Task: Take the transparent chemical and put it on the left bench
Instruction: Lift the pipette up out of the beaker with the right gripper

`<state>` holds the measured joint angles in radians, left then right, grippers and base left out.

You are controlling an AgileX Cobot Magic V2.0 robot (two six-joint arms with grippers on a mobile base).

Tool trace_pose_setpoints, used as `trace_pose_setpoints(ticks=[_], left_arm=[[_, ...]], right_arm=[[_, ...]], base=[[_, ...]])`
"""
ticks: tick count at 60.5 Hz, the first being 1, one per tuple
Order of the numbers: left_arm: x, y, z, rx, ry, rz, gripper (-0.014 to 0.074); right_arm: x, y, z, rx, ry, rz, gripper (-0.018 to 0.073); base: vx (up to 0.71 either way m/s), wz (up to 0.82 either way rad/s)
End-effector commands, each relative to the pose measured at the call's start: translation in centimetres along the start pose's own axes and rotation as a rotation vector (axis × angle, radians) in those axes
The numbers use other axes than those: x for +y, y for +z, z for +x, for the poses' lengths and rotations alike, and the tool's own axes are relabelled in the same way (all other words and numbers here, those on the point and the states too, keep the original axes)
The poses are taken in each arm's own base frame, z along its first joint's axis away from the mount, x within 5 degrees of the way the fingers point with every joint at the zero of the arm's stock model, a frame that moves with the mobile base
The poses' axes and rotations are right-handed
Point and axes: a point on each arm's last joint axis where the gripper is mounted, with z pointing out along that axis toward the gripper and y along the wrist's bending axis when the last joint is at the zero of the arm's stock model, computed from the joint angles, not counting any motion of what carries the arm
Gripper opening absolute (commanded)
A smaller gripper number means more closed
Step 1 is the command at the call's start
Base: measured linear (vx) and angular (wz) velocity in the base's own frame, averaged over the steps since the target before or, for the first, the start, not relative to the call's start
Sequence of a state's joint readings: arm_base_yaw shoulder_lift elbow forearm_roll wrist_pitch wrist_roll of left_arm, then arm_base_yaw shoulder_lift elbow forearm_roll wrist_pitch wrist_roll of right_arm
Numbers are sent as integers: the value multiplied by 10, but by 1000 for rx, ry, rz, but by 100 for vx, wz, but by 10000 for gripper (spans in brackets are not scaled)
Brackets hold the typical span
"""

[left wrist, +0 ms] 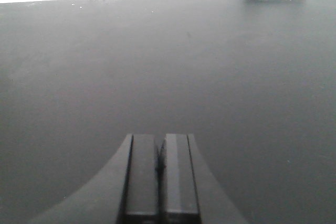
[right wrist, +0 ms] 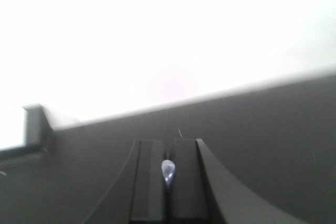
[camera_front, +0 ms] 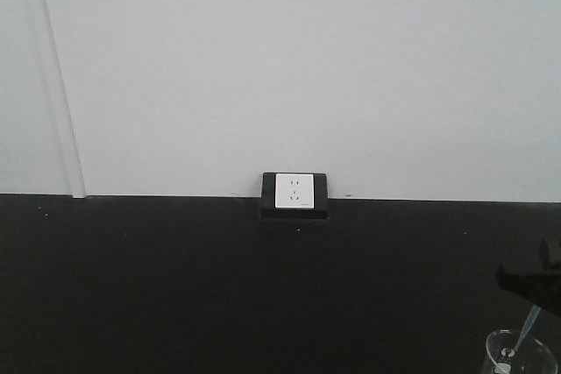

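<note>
Pinching transparent chemical, right jaws

The left pincer has its two dark pads pressed flat together with only a seam between them. It is held level above the counter and points toward the counter's far edge. The right pincer is rolled to one side, so the far edge runs slanted behind it. Its pads are drawn nearly together, with a small bluish-clear sliver in the slit. In the front view the right arm reaches in over the counter's right edge.
</note>
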<state>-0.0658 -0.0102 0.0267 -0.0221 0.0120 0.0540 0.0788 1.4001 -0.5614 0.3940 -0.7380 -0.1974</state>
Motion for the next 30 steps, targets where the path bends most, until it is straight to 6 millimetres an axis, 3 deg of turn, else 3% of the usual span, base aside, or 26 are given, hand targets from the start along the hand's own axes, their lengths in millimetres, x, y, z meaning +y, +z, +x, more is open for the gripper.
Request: trace_pose_setpoints(ticks=[1, 13, 30], left_arm=[[0, -1, -3, -81, -9, -2, -3], [0, -1, -3, -81, -9, -2, -3], [0, -1, -3, -81, -9, -2, -3]], right_arm=[[5, -15, -47, -175, -71, -60, -4], [10, -57, -82, -143, -138, -183, -4], [3, -116, -89, 47, -169, -265, -3]], base=[[0, 0], [0, 0], [0, 0]])
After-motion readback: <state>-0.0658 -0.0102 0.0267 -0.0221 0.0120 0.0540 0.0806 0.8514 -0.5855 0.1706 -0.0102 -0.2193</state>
